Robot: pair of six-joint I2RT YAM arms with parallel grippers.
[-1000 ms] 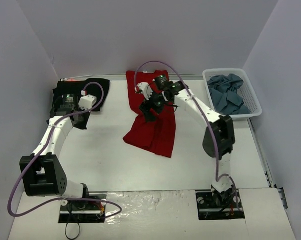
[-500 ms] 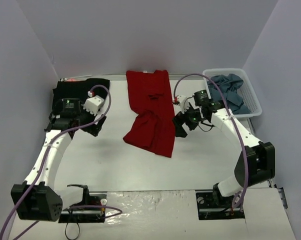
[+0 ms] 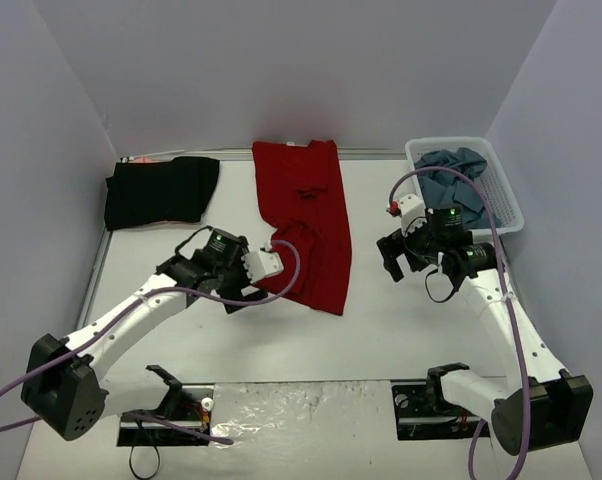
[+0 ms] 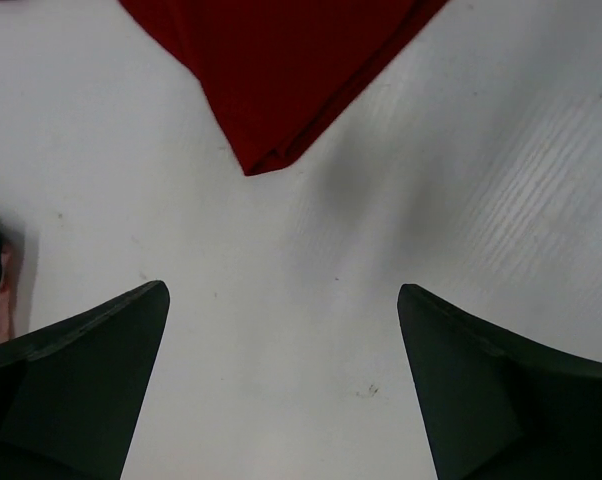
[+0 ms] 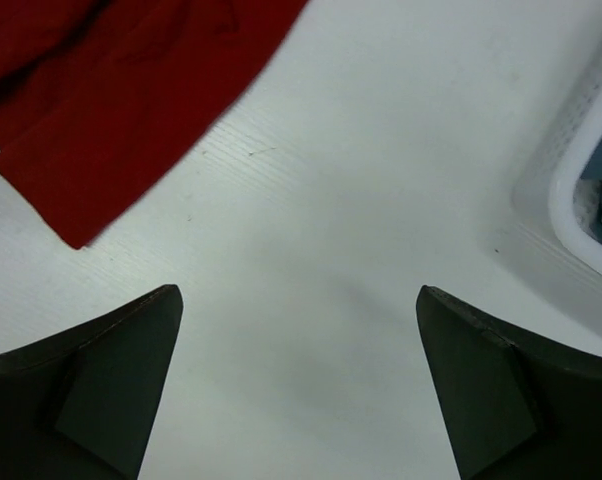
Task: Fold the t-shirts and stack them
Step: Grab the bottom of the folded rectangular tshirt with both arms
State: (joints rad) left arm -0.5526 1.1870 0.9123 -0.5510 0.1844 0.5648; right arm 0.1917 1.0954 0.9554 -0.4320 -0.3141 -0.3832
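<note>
Left gripper (image 4: pixel 281 290) angled downward, fingers spread wide, right gripper (image 5: pixel 298 290) angled downward, fingers spread wide

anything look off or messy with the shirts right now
The red shirt is only half folded: its near end is bunched and skewed left, not squared. The blue-grey shirts lie crumpled in the basket. The black shirt looks neatly folded.

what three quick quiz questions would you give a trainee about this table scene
1. True or false: the left gripper and right gripper are both open, holding nothing.
2. Where are the slate blue-grey cloth shirts? A) in the white plastic lattice basket B) draped over an arm C) in a gripper
3. Fill in: the folded black cloth t-shirt lies to the robot's ___ of the dark red cloth t-shirt.
Key: 1 true; 2 A; 3 left.
</note>
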